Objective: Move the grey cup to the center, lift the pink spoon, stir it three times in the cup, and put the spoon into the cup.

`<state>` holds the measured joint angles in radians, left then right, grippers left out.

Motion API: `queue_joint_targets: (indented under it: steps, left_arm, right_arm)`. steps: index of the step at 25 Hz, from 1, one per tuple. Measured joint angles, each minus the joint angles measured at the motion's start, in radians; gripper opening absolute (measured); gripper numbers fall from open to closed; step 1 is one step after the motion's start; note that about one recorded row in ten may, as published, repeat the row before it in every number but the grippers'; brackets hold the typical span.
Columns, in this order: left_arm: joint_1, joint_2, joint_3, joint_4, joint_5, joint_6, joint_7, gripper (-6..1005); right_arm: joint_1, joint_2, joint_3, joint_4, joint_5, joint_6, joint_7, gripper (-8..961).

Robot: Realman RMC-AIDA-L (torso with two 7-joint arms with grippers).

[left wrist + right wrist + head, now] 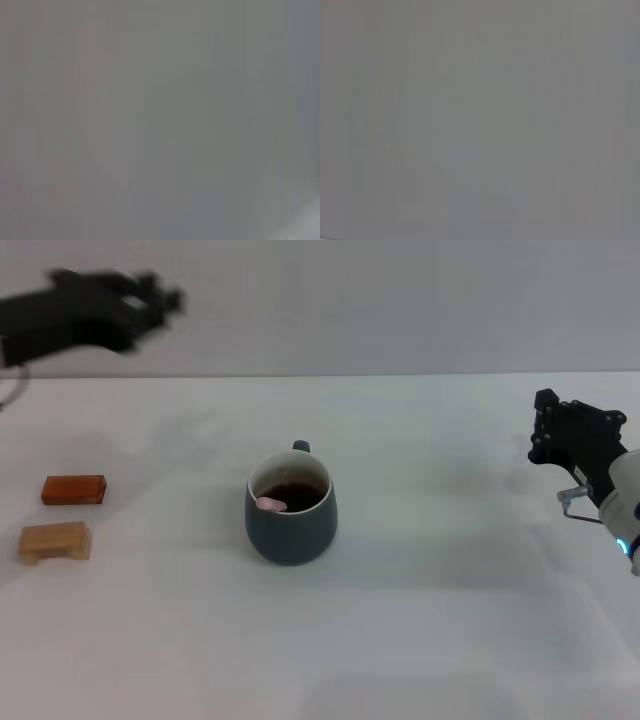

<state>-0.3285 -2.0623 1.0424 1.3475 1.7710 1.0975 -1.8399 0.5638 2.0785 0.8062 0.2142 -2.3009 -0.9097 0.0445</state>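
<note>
The grey cup (pixel 290 512) stands upright in the middle of the white table, handle to the far side, with dark brown liquid inside. The pink spoon (pixel 271 504) lies inside it, its pink end resting against the cup's left inner rim. My left gripper (pixel 150 300) is raised at the far left, well away from the cup. My right gripper (pixel 568 430) hovers at the right edge, apart from the cup. Both wrist views show only blank grey.
An orange-brown block (pixel 73 489) and a tan block (pixel 54 541) lie on the table (pixel 420 640) at the left, well left of the cup.
</note>
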Motion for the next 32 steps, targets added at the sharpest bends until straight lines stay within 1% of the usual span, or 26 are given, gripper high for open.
queue_joint_targets:
  steps: [2,4,6,7,8,9,10,13,14,15,16,17,18,19,20,23,24,25,26,27,29,32]
  left_arm:
    - [0.038,0.000,-0.031,-0.044,-0.147,-0.055,0.101,328]
    - [0.061,0.000,-0.053,-0.104,-0.283,-0.083,0.209,328]
    - [0.070,-0.001,-0.072,-0.190,-0.424,-0.091,0.347,328]
    - [0.071,-0.001,-0.082,-0.254,-0.511,-0.088,0.443,328]
    - [0.070,0.000,-0.086,-0.297,-0.562,-0.085,0.506,328]
    - [0.065,0.000,-0.089,-0.386,-0.666,-0.082,0.639,328]
    - [0.065,0.000,-0.089,-0.386,-0.666,-0.082,0.639,328]
    - [0.053,-0.001,-0.090,-0.502,-0.793,-0.078,0.836,328]
    - [0.042,-0.002,-0.091,-0.586,-0.875,-0.072,0.970,328]
    - [0.042,-0.002,-0.091,-0.586,-0.875,-0.072,0.970,328]
    - [0.029,-0.002,-0.091,-0.666,-0.952,-0.055,1.100,328]
    - [0.029,-0.002,-0.091,-0.666,-0.952,-0.055,1.100,328]
    - [0.018,-0.002,-0.091,-0.721,-1.005,-0.033,1.183,328]
    - [-0.001,-0.001,-0.094,-0.813,-1.080,0.007,1.305,328]
    - [-0.001,-0.001,-0.094,-0.813,-1.080,0.007,1.305,328]
    - [-0.036,0.002,-0.104,-0.939,-1.169,0.048,1.474,328]
    - [-0.059,0.003,-0.115,-0.995,-1.202,0.049,1.539,328]
    - [-0.059,0.003,-0.115,-0.995,-1.202,0.049,1.539,328]
    - [-0.081,0.006,-0.134,-1.039,-1.214,0.042,1.571,328]
    - [-0.081,0.006,-0.134,-1.039,-1.214,0.042,1.571,328]
    - [-0.101,0.014,-0.154,-1.073,-1.214,0.011,1.585,328]
    - [-0.106,0.018,-0.164,-1.080,-1.217,-0.021,1.584,328]
  right_arm:
    - [-0.004,0.000,0.004,-0.004,0.000,-0.001,0.000,4]
    - [-0.007,0.000,0.005,-0.017,0.002,-0.010,0.000,4]
    - [-0.008,0.000,0.005,-0.022,0.003,-0.012,0.002,4]
    - [-0.009,0.000,0.005,-0.024,0.004,-0.012,0.004,4]
    - [-0.010,0.000,0.006,-0.026,0.004,-0.012,0.006,4]
    - [-0.013,0.000,0.006,-0.027,0.005,-0.013,0.007,4]
    - [-0.013,0.000,0.006,-0.027,0.005,-0.013,0.007,4]
    - [-0.018,-0.002,0.007,-0.028,0.007,-0.015,0.007,5]
    - [-0.019,-0.003,0.007,-0.033,0.007,-0.021,0.008,5]
    - [-0.019,-0.003,0.007,-0.033,0.007,-0.021,0.008,5]
    - [-0.021,-0.003,0.008,-0.038,0.008,-0.025,0.008,5]
    - [-0.021,-0.003,0.008,-0.038,0.008,-0.025,0.008,5]
    - [-0.023,-0.003,0.010,-0.041,0.008,-0.026,0.008,5]
    - [-0.026,-0.003,0.016,-0.051,0.009,-0.030,0.008,5]
    - [-0.026,-0.003,0.016,-0.051,0.009,-0.030,0.008,5]
    - [-0.036,-0.003,0.037,-0.068,0.010,-0.047,0.008,5]
    - [-0.052,-0.002,0.055,-0.075,0.010,-0.064,0.008,5]
    - [-0.052,-0.002,0.055,-0.075,0.010,-0.064,0.008,4]
    - [-0.059,-0.002,0.065,-0.076,0.011,-0.073,0.008,4]
    - [-0.069,-0.002,0.076,-0.077,0.011,-0.083,0.008,4]
    - [-0.095,-0.002,0.110,-0.087,0.011,-0.114,0.005,4]
    - [-0.115,-0.002,0.134,-0.099,0.011,-0.140,0.004,4]
